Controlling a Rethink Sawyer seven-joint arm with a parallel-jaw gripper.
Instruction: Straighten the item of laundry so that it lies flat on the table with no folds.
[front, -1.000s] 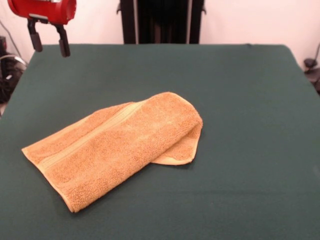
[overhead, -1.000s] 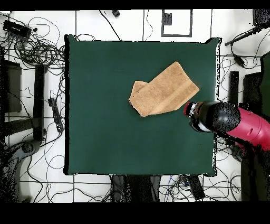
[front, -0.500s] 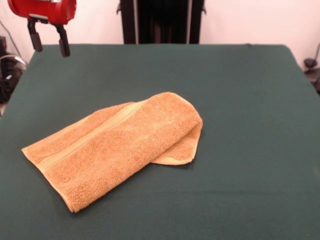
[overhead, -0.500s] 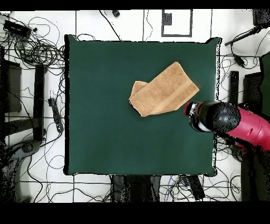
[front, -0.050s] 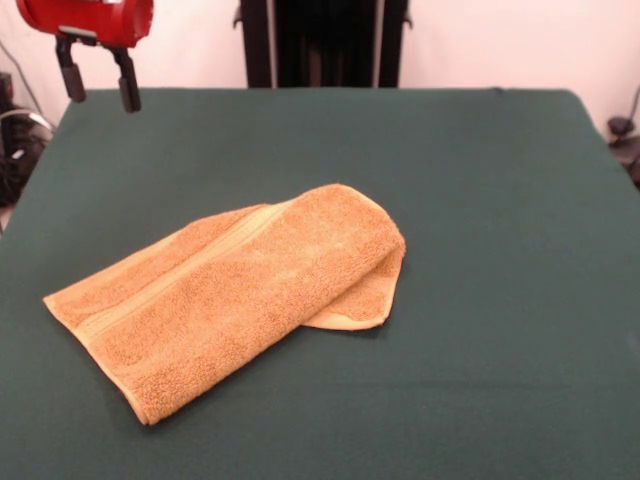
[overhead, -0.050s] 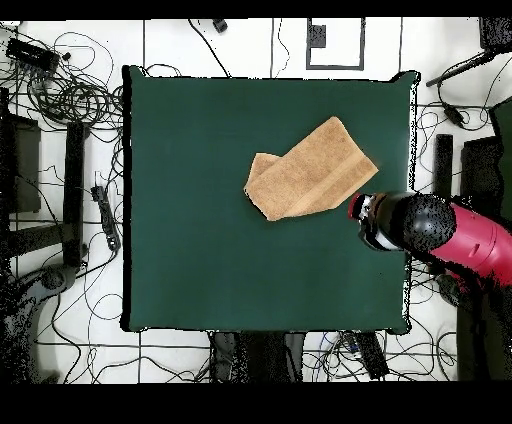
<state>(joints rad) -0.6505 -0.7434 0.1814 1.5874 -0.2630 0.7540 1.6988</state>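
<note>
The towel (front, -0.050s: 235, 295) lies folded over itself on the desk (front, -0.050s: 480, 200), well apart from the pincer (front, -0.050s: 98, 85) and nearer the camera than it. Unfolding has not begun. The pincer hangs empty, fingers apart, above one side of the desk; next it must reach an edge of the upper layer. No tag shows, and how far the lower layer runs is hidden.
</note>
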